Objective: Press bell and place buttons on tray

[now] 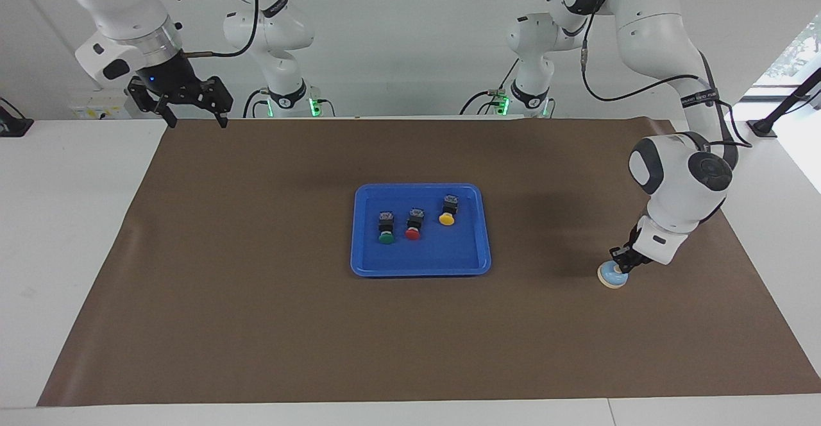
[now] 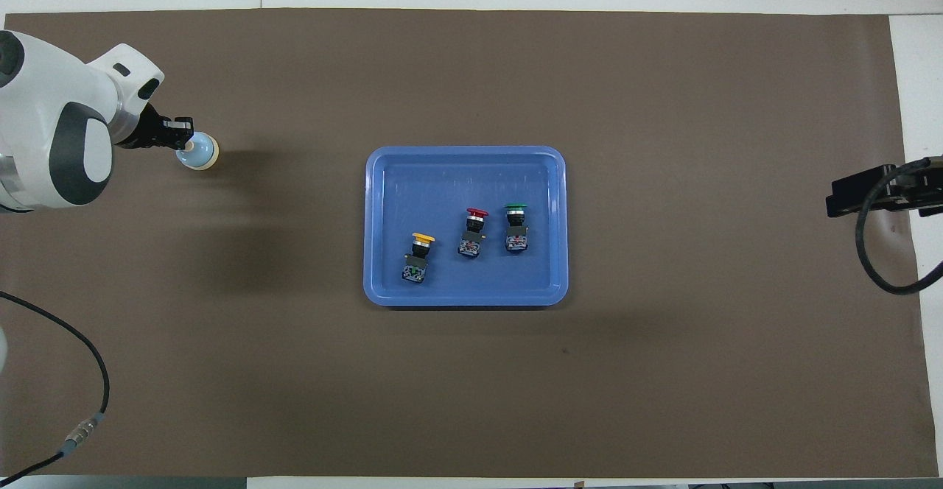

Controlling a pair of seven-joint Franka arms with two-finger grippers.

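The blue tray (image 1: 420, 270) lies mid-mat and also shows in the overhead view (image 2: 464, 152). In it lie three buttons side by side: green (image 1: 386, 228), red (image 1: 414, 224) and yellow (image 1: 448, 210); overhead they show as yellow, red (image 2: 472, 231) and green. The light blue bell (image 1: 612, 276) stands on the mat toward the left arm's end, also seen from overhead (image 2: 200, 154). My left gripper (image 1: 623, 260) is shut, its tips down on the bell's top (image 2: 182, 135). My right gripper (image 1: 195, 118) is open and empty, waiting raised over the mat's edge at the right arm's end.
A brown mat (image 1: 256, 317) covers most of the white table (image 1: 64, 221). The right gripper's black body and cable (image 2: 877, 191) show at the overhead view's edge. A cable (image 2: 96, 371) hangs from the left arm.
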